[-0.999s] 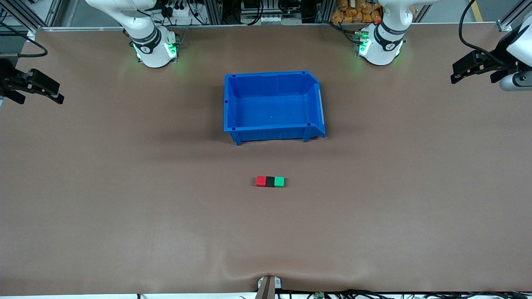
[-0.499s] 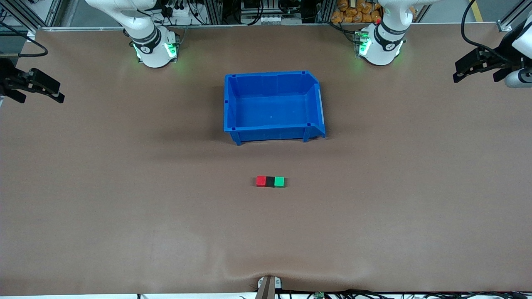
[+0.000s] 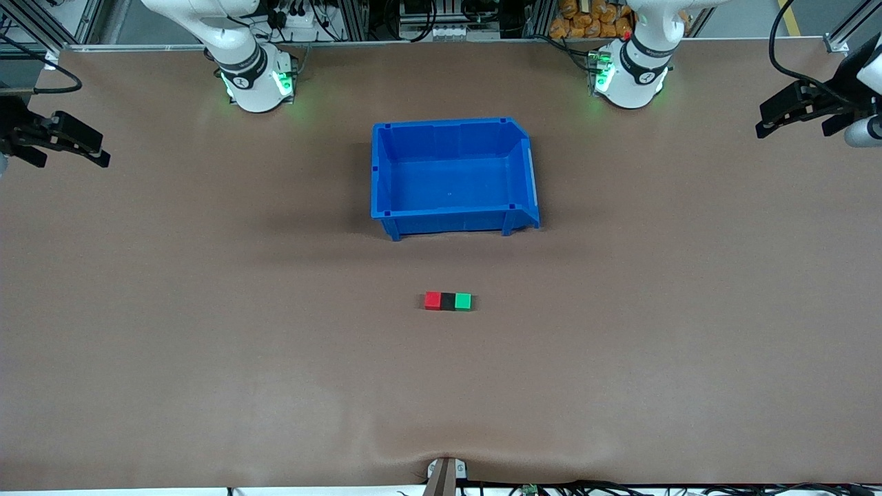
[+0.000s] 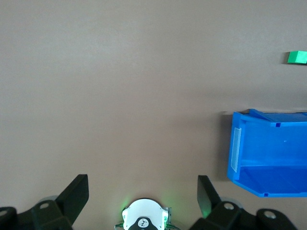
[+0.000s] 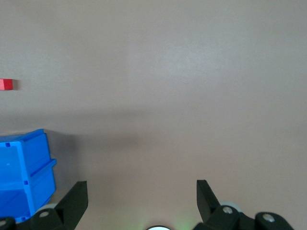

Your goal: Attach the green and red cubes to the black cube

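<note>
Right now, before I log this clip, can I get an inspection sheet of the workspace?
Surface: brown table, a slight ripple at its edge nearest the front camera.
Job's things: red cube, black cube and green cube lie in one touching row, black in the middle, nearer the front camera than the blue bin.
Clutter: the bin, nothing in it; nothing else seen.
Grippers: left claw open, holding nothing, over the left arm's end of the table; right claw open, holding nothing, over the right arm's end. Both arms wait.
Cables: a black cable loops to the left claw; another runs to the right.
Surroundings: metal frame, wiring and orange items past the table edge by the bases.
</note>
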